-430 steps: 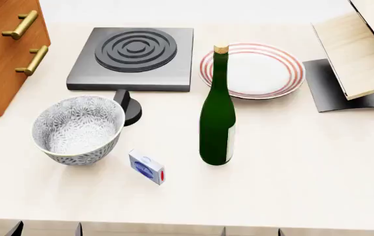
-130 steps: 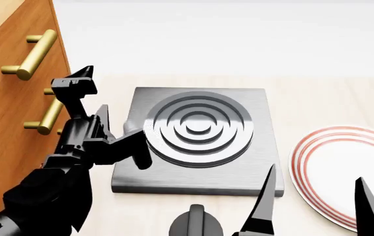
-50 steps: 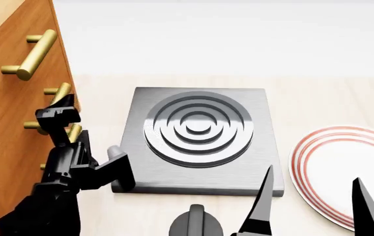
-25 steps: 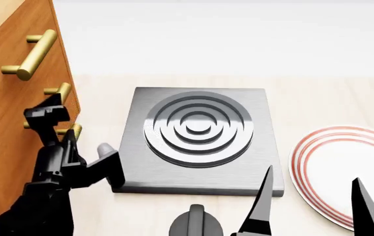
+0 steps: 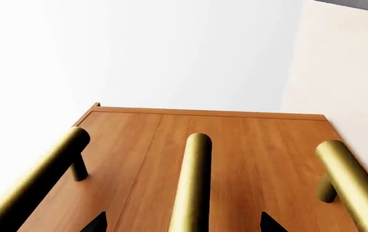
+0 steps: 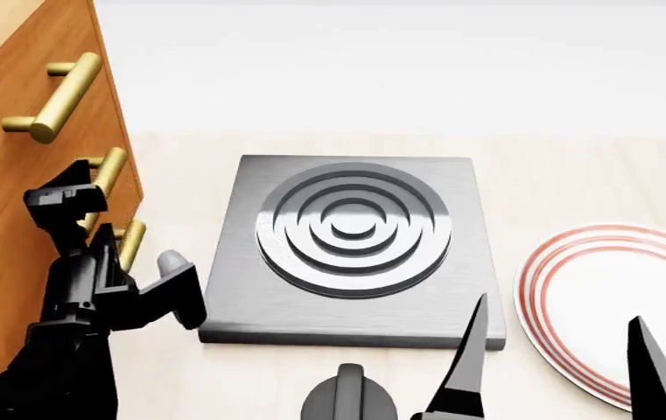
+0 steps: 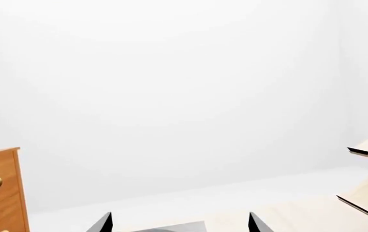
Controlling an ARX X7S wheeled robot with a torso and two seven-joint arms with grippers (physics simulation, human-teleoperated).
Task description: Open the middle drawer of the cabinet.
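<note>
Your left claw [image 6: 105, 232] is spread, fingers at the cabinet [image 6: 6, 175] face on the left edge of the head frame, lined up on the middle handle [image 5: 190, 183]. In the left wrist view that brass bar runs straight up the centre of the frame, and the two dark fingertips [image 5: 96, 222] sit either side of it at the bottom edge, not yet pinching. The middle drawer [image 5: 235, 159] looks fully shut, its face flush with the two beside it. So the approach is about done; the grasp and the whole pull are left.

Handle long axis runs across the drawer face, parallel to the other two bars. Drawer face points out toward the hotplate [image 6: 350, 245] side, so I'd expect the pull to go that way, square to the bar.

Right claw [image 6: 555, 372] is spread and empty, low right of the head frame, over the worktop [image 6: 543, 175] near the plate [image 6: 613, 297].
</note>
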